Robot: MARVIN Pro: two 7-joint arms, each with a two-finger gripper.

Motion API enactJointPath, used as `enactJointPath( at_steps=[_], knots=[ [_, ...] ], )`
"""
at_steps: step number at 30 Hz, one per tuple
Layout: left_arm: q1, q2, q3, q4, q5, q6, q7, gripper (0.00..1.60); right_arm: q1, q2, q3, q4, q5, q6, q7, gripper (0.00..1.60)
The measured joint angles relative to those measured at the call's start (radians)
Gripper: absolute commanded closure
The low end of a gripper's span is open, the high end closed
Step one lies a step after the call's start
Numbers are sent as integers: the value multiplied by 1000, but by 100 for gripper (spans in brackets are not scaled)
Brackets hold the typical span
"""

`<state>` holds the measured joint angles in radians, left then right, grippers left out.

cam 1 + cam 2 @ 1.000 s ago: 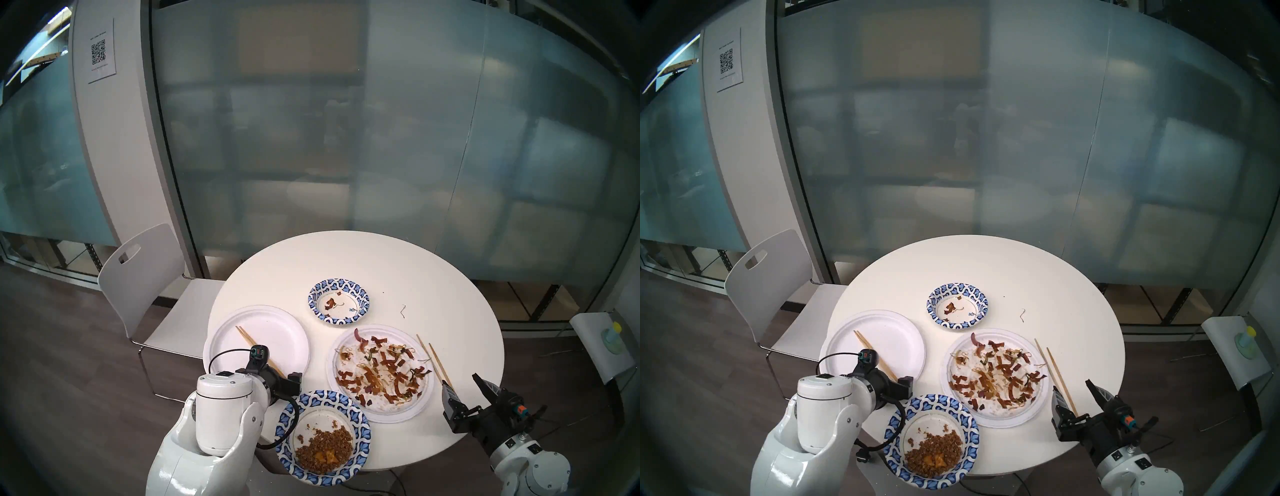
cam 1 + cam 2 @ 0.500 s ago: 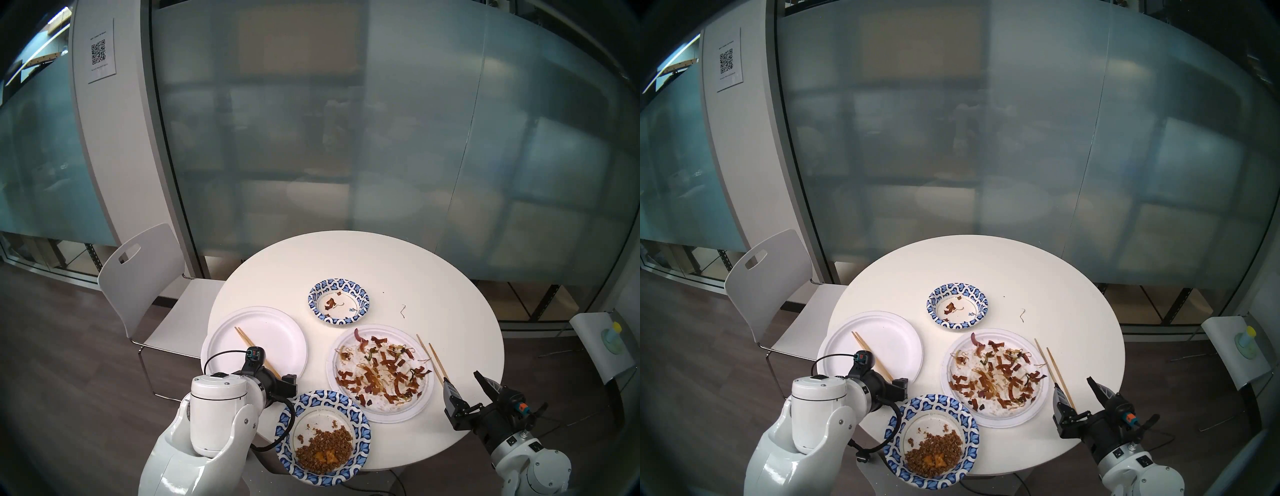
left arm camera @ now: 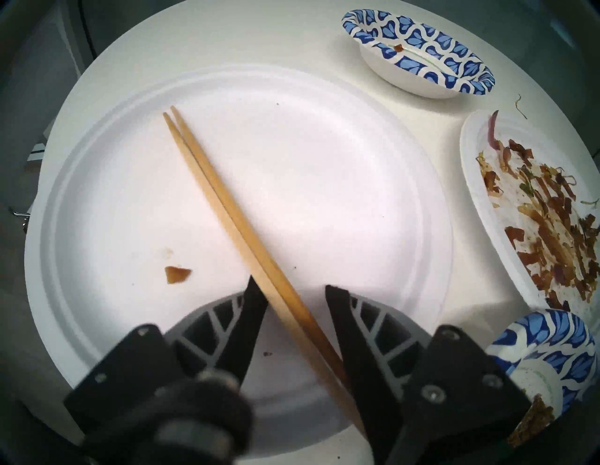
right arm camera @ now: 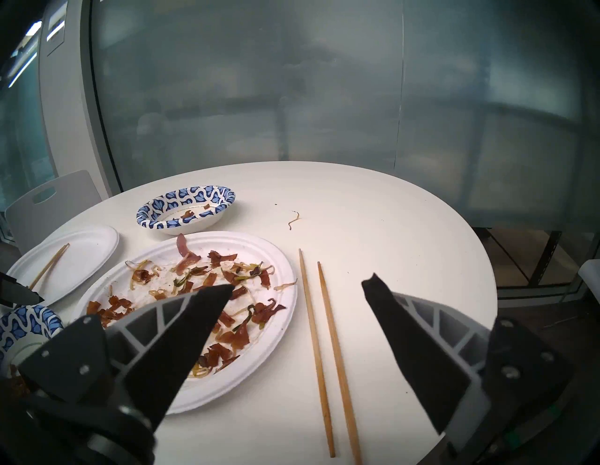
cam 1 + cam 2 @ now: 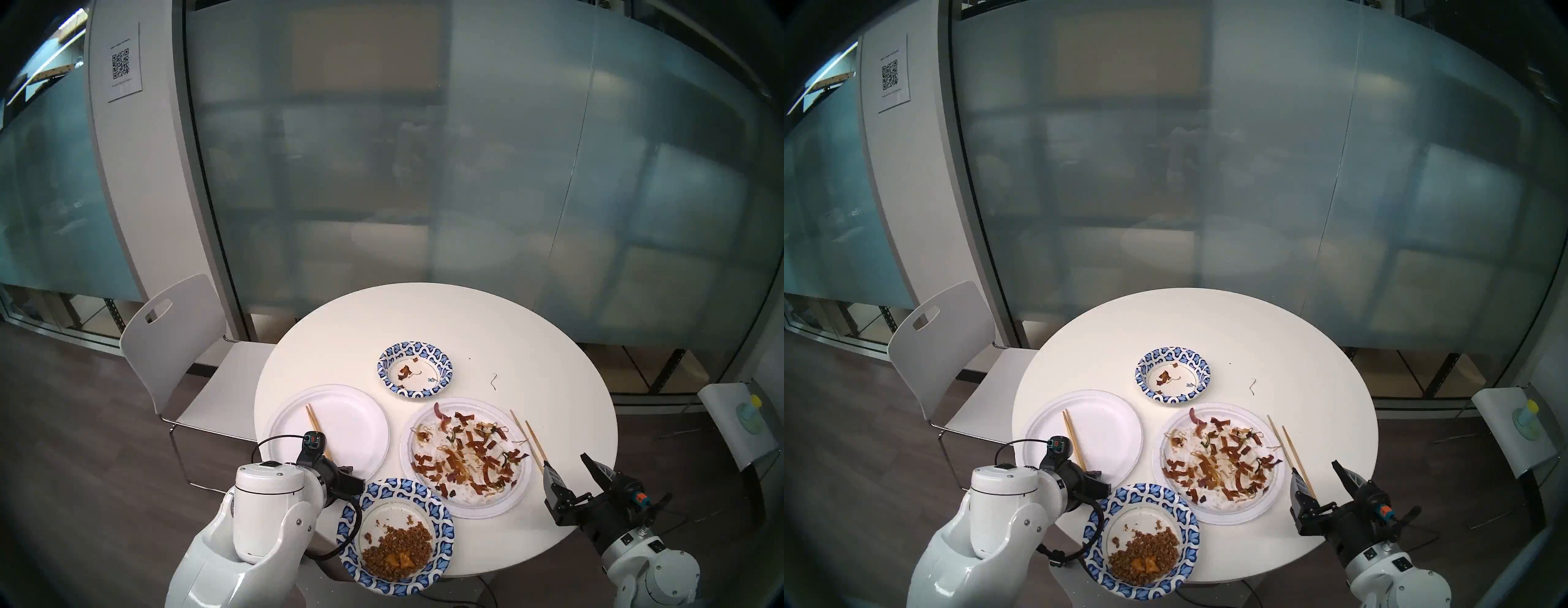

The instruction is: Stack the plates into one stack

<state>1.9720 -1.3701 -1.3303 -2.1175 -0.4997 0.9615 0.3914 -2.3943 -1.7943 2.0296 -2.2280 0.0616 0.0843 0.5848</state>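
The plates lie unstacked on the round white desk (image 5: 530, 339): the plain white plate (image 5: 352, 424) at left, chopsticks (image 3: 227, 220) across it. The left gripper (image 3: 292, 292) straddles those sticks, fingers (image 3: 256, 298) narrowed, not clamped. Removing them probably comes first. The right gripper (image 4: 298, 285) hovers wide. A white chair (image 5: 178, 339) and frosted glass stand behind.

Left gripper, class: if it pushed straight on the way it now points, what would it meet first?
Most likely the pair of chopsticks running between the left gripper fingers, and just under them the white plate they lie on. Depth is hard to judge, so contact may already exist.
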Motion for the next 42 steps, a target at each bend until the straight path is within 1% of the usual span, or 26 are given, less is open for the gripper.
enactJointPath(
  at_steps=[1,5,6,7,8,9,13,15,21,25,30,34,37,39,42],
  knots=[
    [-2,4,3,-1,-11,0,9,81,1,0,0,0,0,0,0,4],
    [-10,13,10,-2,-45,0,39,97,3,-1,1,1,0,0,2,4],
    [-13,16,11,-3,-55,0,48,103,3,-2,2,1,0,0,3,3],
    [-17,19,13,-4,-68,0,57,136,4,-2,2,2,0,0,4,3],
    [-19,21,14,-5,-76,0,63,151,5,-2,2,2,0,0,4,3],
    [-21,24,16,-5,-86,0,70,160,5,-2,3,2,0,0,5,2],
    [-32,36,19,-9,-126,1,98,157,9,-2,3,5,0,0,7,1],
    [-37,43,21,-11,-145,1,112,160,12,-2,3,7,0,1,8,1],
    [-54,65,25,-15,-203,1,158,160,20,2,3,12,-1,2,11,2],
    [-62,74,10,-23,-233,1,174,160,26,5,-3,12,-2,4,13,1],
    [-71,85,-41,-40,-273,1,184,160,40,13,-29,15,-7,11,22,4],
    [-78,92,-95,-54,-303,1,186,160,61,24,-65,18,-30,25,29,7],
    [-79,100,-138,-68,-321,1,184,160,82,31,-102,19,-49,37,35,5],
    [-76,108,-167,-81,-333,1,177,160,98,36,-129,19,-62,46,39,8],
    [-60,123,-213,-102,-351,1,160,160,126,46,-176,19,-83,61,45,6]
  ],
)
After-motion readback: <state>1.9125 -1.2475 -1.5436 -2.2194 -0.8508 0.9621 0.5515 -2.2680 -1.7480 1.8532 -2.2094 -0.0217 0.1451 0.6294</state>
